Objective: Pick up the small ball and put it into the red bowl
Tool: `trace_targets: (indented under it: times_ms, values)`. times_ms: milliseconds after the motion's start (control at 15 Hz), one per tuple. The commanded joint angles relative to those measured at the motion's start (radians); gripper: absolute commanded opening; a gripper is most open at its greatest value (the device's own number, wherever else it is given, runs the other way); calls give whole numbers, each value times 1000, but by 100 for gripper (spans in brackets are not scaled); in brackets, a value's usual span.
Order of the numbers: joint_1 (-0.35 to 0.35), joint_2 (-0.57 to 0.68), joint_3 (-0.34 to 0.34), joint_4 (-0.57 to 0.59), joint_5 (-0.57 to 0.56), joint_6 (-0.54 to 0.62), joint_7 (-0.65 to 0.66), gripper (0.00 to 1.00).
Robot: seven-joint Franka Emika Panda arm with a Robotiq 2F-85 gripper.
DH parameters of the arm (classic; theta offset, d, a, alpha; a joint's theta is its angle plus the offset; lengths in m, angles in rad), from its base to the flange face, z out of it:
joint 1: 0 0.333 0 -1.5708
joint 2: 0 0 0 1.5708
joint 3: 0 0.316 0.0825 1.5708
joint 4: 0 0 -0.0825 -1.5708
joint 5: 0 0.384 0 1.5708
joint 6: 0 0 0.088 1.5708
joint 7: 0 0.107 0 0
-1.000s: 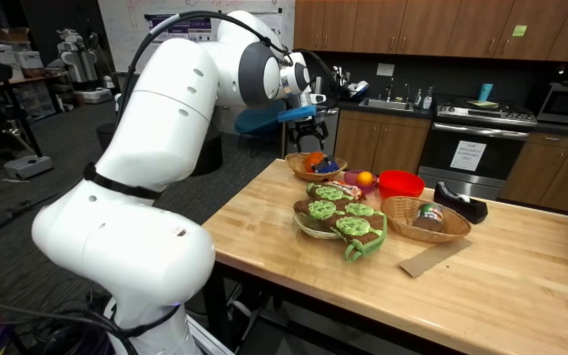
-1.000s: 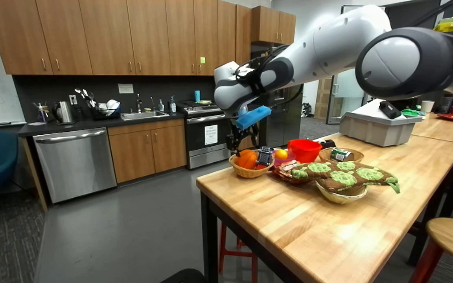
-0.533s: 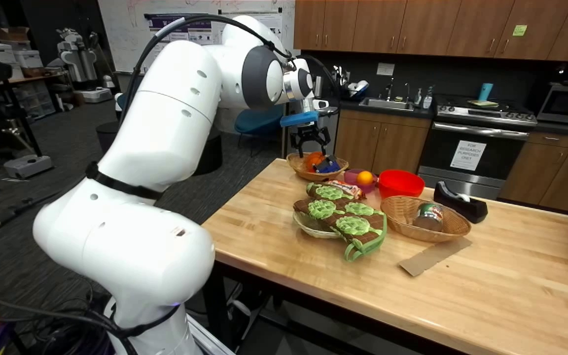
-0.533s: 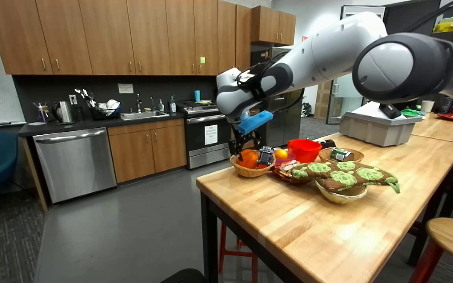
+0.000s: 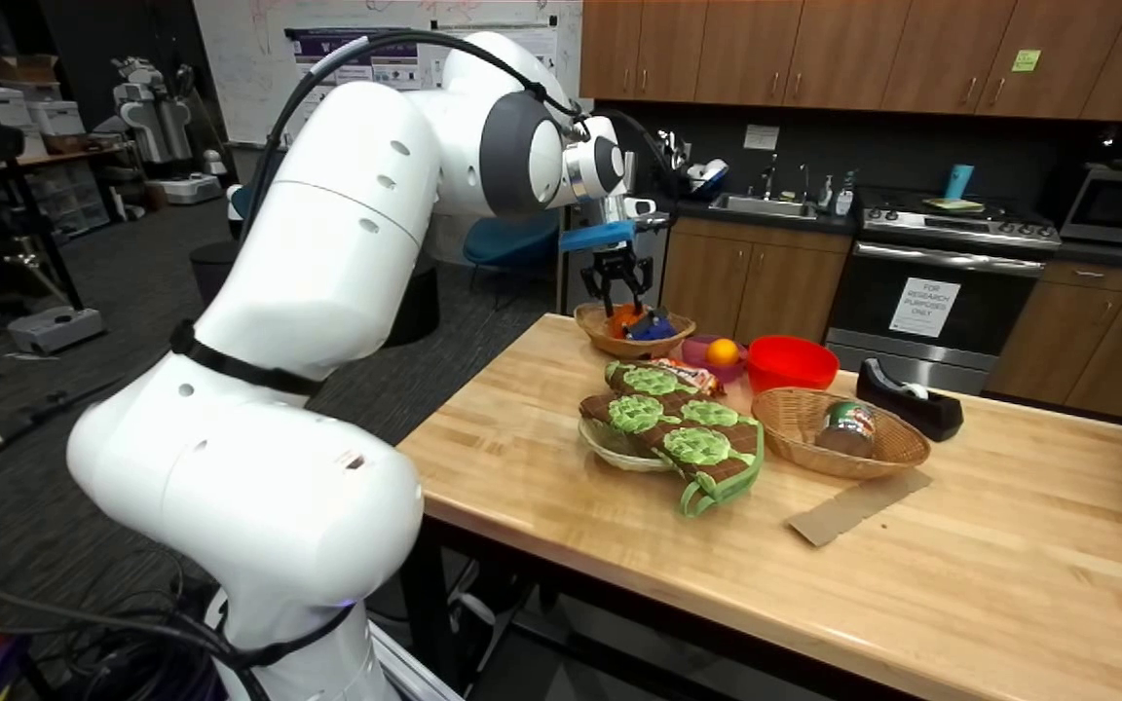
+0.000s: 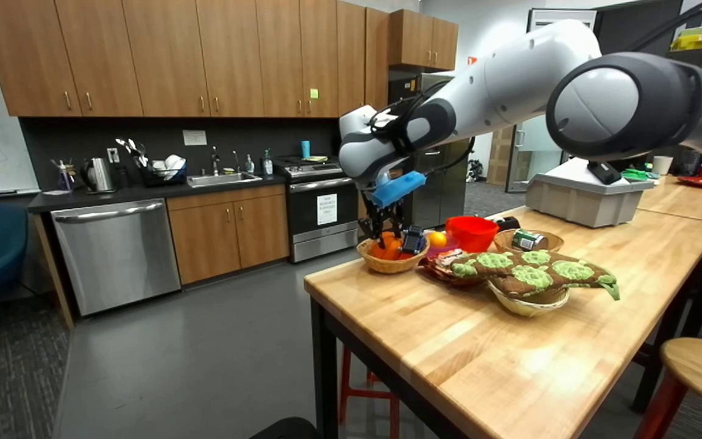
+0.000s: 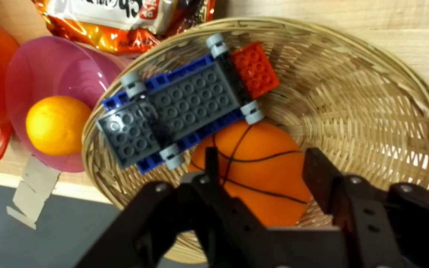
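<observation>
One small ball (image 7: 264,186) sat in the wicker basket (image 7: 371,78), pincer (image 7: 261,160) parted around it (couldn't tell if clamped), aimed down prob to reach past the basket's rim, with the red bowl (image 5: 793,365) near the basket.

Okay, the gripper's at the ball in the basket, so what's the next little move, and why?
I'd probably close the gripper gently: in the wrist view its fingers stand apart toward either side of the ball, which sits in the basket, but I can't tell whether both touch it.
</observation>
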Motion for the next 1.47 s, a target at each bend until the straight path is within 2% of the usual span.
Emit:
trace_targets:
  times_ms: [0, 267, 333, 400, 533, 1000, 1400]
  values:
    - [12, -11, -3, 0, 8, 1, 5, 27]
    - [18, -14, -6, -7, 4, 5, 12, 1]
    - [19, -16, -7, -10, 4, 4, 15, 47]
    - [20, -18, -6, -13, 5, 4, 17, 45]
    - [24, -25, -5, -21, 3, 6, 19, 52]
    - [59, -37, -4, -33, -9, -2, 32, 98]
    - [95, -34, -19, -34, -62, -7, 37, 100]
